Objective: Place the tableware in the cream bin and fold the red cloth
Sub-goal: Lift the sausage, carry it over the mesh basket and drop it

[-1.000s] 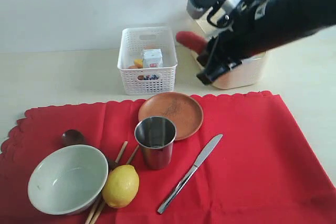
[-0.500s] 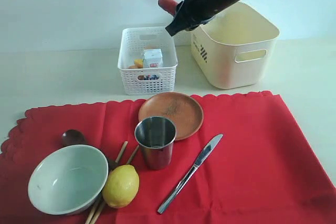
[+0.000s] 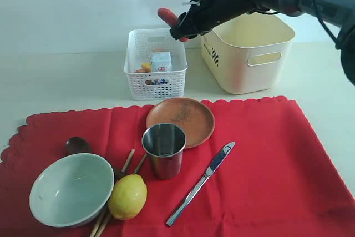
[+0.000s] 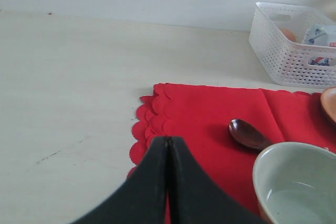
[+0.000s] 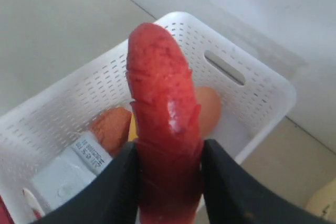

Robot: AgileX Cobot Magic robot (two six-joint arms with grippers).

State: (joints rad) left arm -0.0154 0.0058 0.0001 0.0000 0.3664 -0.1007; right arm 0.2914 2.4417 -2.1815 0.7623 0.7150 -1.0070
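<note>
Currently right hand point(image 3: 178, 29) clamps sausage point(image 3: 165, 15) over basket point(image 3: 156, 85), cream bin point(image 3: 250, 73) beside.

We see the steel cup point(image 3: 164, 149) on the large red scalloped cloth point(image 3: 266, 154). Behind it lies the round brown plate point(image 3: 186, 117); right, the silver knife point(image 3: 201, 183); front-left, the yellow lemon point(image 3: 127, 196) over wooden chopsticks point(image 3: 133, 162); left, the dark wooden spoon point(image 3: 76, 146) and pale green-white bowl point(image 3: 71, 188). Well behind stand the white lattice basket point(image 3: 155, 65) and, rightward, the cream plastic bin point(image 3: 249, 54); over the basket the right hand point(image 3: 178, 29) grips a red sausage-shaped piece point(image 3: 165, 15).

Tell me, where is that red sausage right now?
In the exterior view, the red sausage hangs top centre, clamped in the right pincer above the white lattice basket.
</note>
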